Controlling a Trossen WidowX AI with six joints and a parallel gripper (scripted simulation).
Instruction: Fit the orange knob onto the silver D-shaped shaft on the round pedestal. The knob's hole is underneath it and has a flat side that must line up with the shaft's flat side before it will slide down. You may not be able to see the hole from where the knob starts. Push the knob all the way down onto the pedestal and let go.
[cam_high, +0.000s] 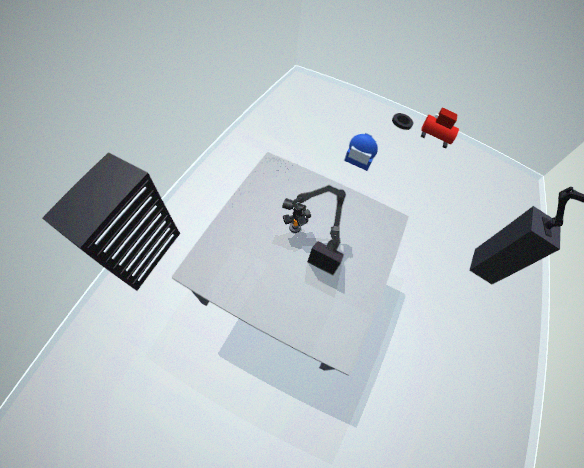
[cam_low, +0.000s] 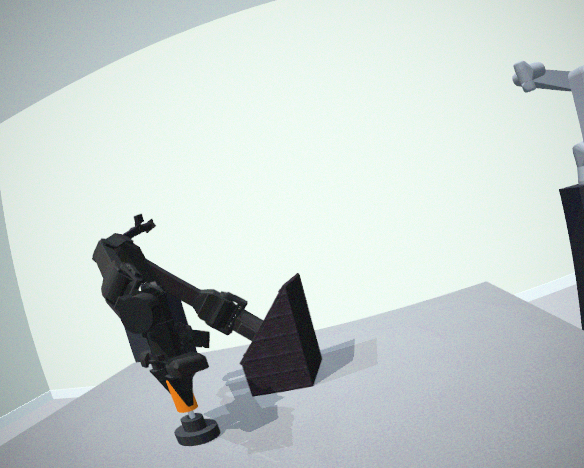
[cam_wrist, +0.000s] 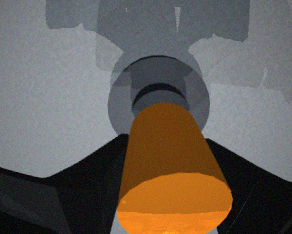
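Note:
The orange knob is a tapered cylinder. My gripper is shut on it from both sides. The dark round pedestal stands on the table directly beneath. In the exterior view a short piece of the silver shaft shows between the knob's lower end and the pedestal's raised hub, so the knob is above the hub and not down on it. The knob looks slightly tilted there. The knob's hole and the shaft's flat side are hidden; the wrist view shows no shaft.
The arm's dark base block stands on the grey table, to the right of the pedestal. Off the table are a black drawer cabinet, a blue object, a red machine and another arm on a black stand.

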